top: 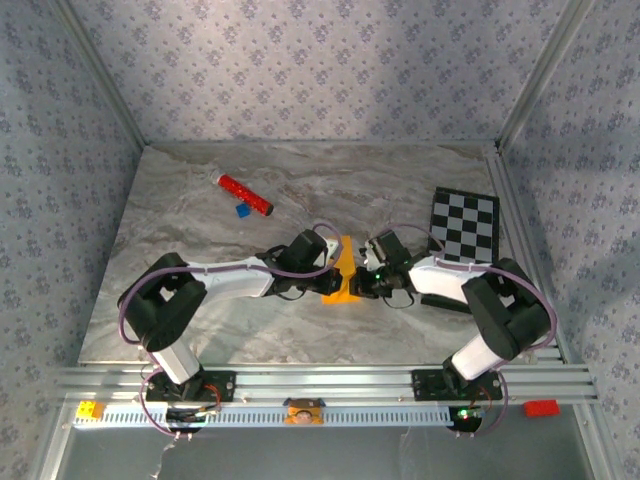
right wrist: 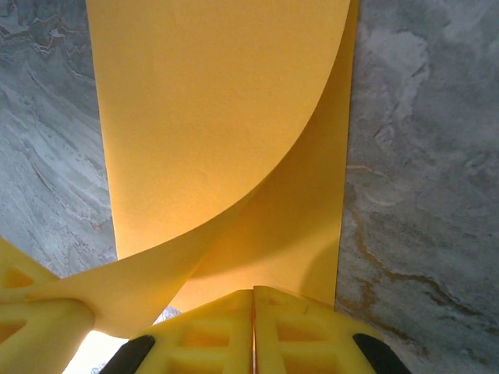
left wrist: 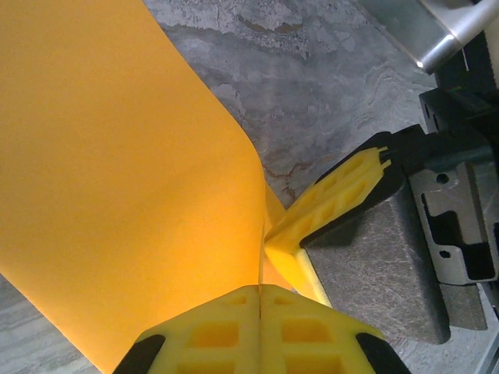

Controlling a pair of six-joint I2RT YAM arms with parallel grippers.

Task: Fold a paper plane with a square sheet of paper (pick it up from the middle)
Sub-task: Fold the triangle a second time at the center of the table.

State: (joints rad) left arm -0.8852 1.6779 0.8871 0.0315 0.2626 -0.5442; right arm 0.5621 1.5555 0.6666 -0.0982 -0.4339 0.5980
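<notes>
From above and behind my bases [top: 185,388], one camera looks down across the whole table [top: 180,220]. Each wrist camera stares along its own fingers [left wrist: 210,335], very near the orange paper [left wrist: 117,195], which all three views share.

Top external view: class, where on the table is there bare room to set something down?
Bare: the far strip between the red cylinder and the checkered board; the near strip between the arm bases. Crowded: the centre, where the left pincer and right pincer meet at the paper.

Black-white arms [top: 230,275], yellow latticed fingers [left wrist: 210,335]
</notes>
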